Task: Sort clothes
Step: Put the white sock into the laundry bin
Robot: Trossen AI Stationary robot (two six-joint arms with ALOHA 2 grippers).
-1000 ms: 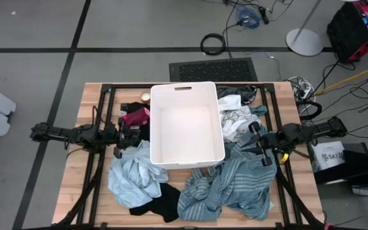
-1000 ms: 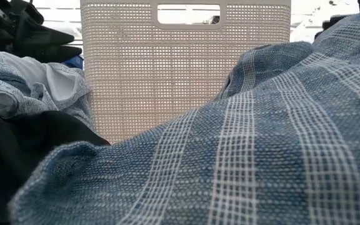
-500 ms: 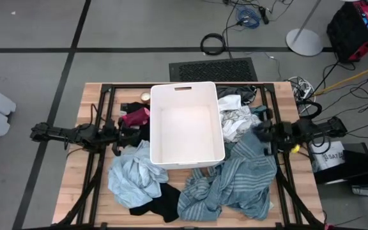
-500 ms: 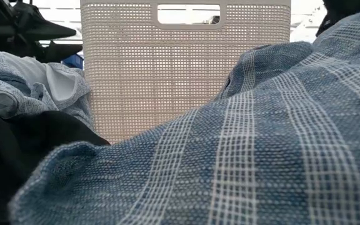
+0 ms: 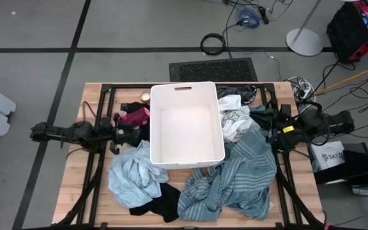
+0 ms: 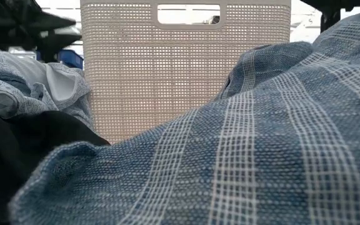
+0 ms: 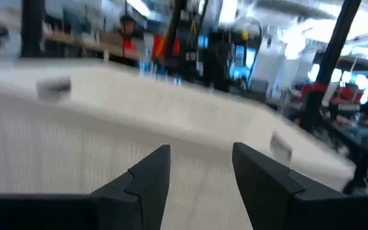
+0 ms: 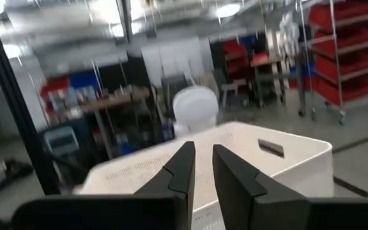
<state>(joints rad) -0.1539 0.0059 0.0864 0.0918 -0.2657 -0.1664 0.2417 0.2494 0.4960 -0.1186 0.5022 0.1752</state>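
Observation:
A white bin (image 5: 184,86) stands mid-table with clothes around it. A large teal-grey striped garment (image 5: 235,182) lies at the near right, and it fills the low view (image 6: 261,144). A light blue garment (image 5: 133,176) and a black one (image 5: 158,204) lie at the near left. A white patterned garment (image 5: 235,118) and a dark grey one (image 5: 235,92) lie to the right of the bin, and a small magenta one (image 5: 136,116) to its left. My left gripper (image 5: 133,133) (image 7: 200,172) is open and empty, facing the bin's left wall. My right gripper (image 5: 267,124) (image 8: 203,169) is raised beside the bin's right side. Its fingers stand a narrow gap apart with nothing between them.
A small round tan object (image 5: 145,97) lies at the bin's far left corner. The black arm frame (image 5: 101,96) runs around the wooden table (image 5: 82,191). The clothes reach close to the table's near edge.
My right gripper has gone from above the striped garment's far end toward the table's far edge. My left gripper has drawn back slightly toward the table's left edge.

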